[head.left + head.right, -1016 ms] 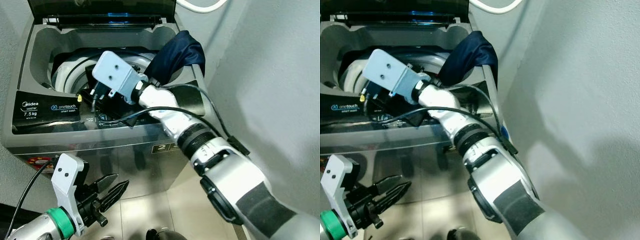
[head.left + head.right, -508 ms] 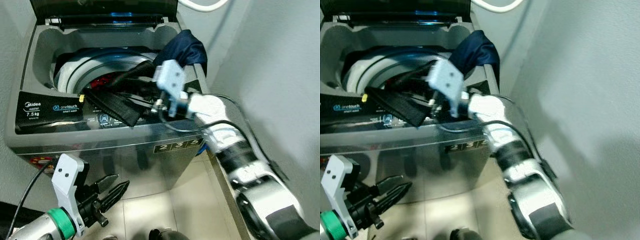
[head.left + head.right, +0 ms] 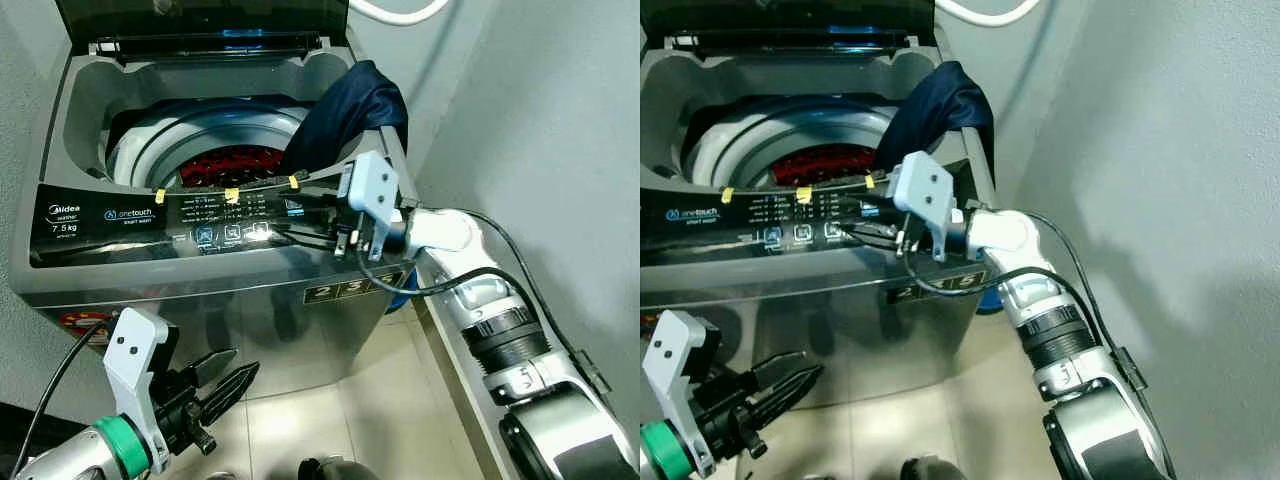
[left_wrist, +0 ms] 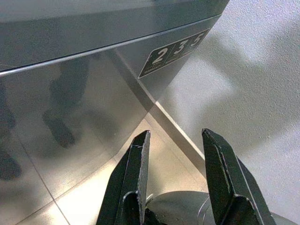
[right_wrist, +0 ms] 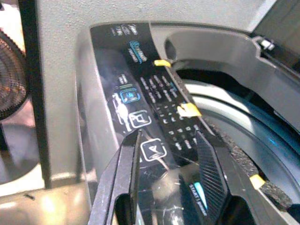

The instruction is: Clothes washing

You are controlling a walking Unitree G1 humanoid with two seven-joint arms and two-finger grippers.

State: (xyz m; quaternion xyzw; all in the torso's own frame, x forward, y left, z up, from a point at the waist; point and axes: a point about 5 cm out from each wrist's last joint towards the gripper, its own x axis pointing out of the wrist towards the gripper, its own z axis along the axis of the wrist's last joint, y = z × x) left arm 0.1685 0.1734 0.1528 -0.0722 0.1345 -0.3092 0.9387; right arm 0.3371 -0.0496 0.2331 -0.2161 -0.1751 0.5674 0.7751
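right gripper hovers parted over the washer's control panel.

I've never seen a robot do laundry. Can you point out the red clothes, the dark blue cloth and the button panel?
red clothes [image 3: 232,165], left eye view, middle of the pile in the drum
dark blue cloth [image 3: 350,112], left eye view, its bunched middle on the washer's rim
button panel [image 3: 215,215], left eye view, its middle

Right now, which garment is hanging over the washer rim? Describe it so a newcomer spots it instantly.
Start at the open top-loading washing machine and follow its rim to the back right corner. The navy garment is bunched there, draped over the edge, partly inside the tub. Unlike the red laundry lying down in the drum, it sits high, and dark blue.
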